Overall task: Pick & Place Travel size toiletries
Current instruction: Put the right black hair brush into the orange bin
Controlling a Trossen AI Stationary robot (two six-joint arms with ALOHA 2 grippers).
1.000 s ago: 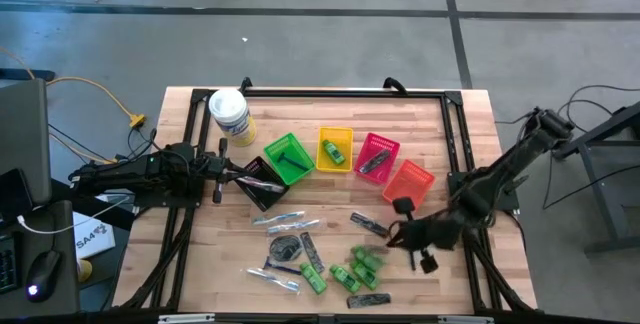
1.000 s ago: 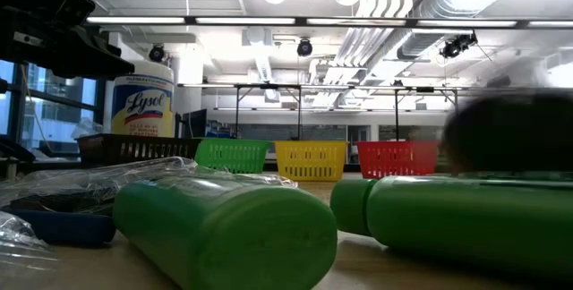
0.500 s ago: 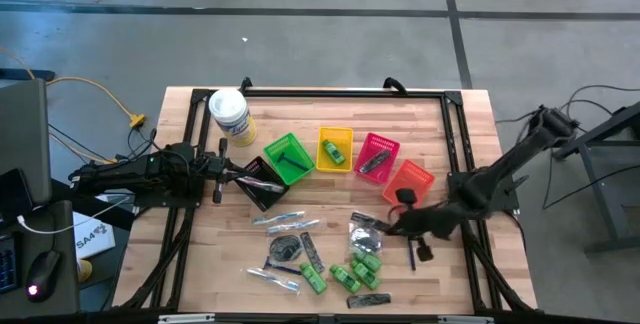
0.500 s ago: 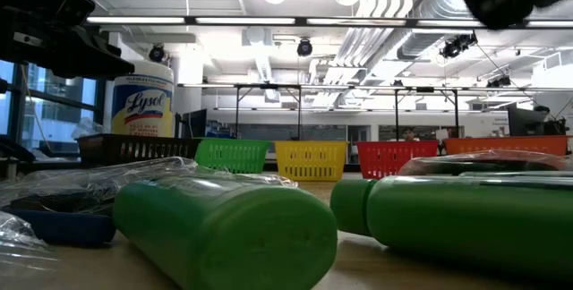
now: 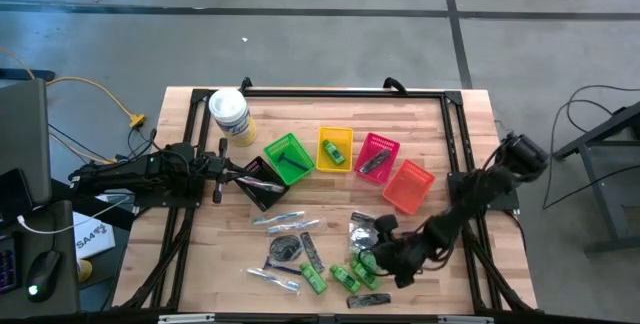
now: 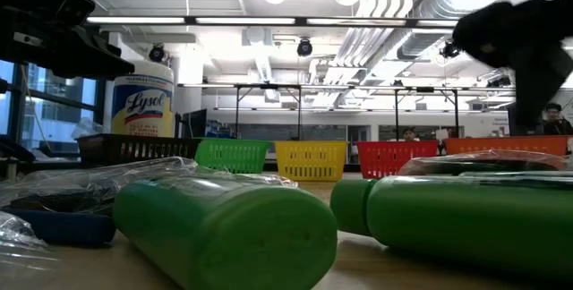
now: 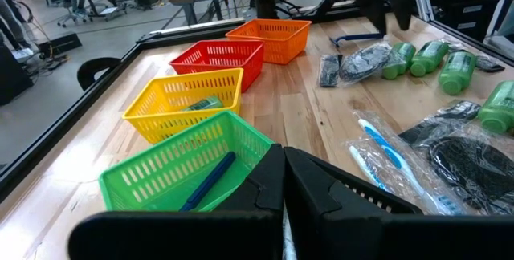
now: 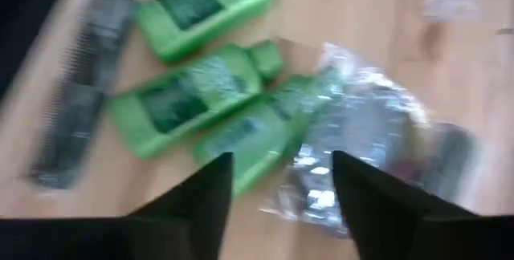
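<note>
Right wrist view: my right gripper [image 8: 277, 181] hangs with fingers spread above green bottles [image 8: 186, 99] lying beside a crinkly clear packet [image 8: 353, 144]; closing here could snag that wrapper instead.

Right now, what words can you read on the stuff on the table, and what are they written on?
"Lysol": on the white tub with the yellow label, standing behind the baskets.
Green bottles: dark labels, too blurred to read.
Clear packets: no print can be made out.
White box beside the table: some print, too small to read.
</note>
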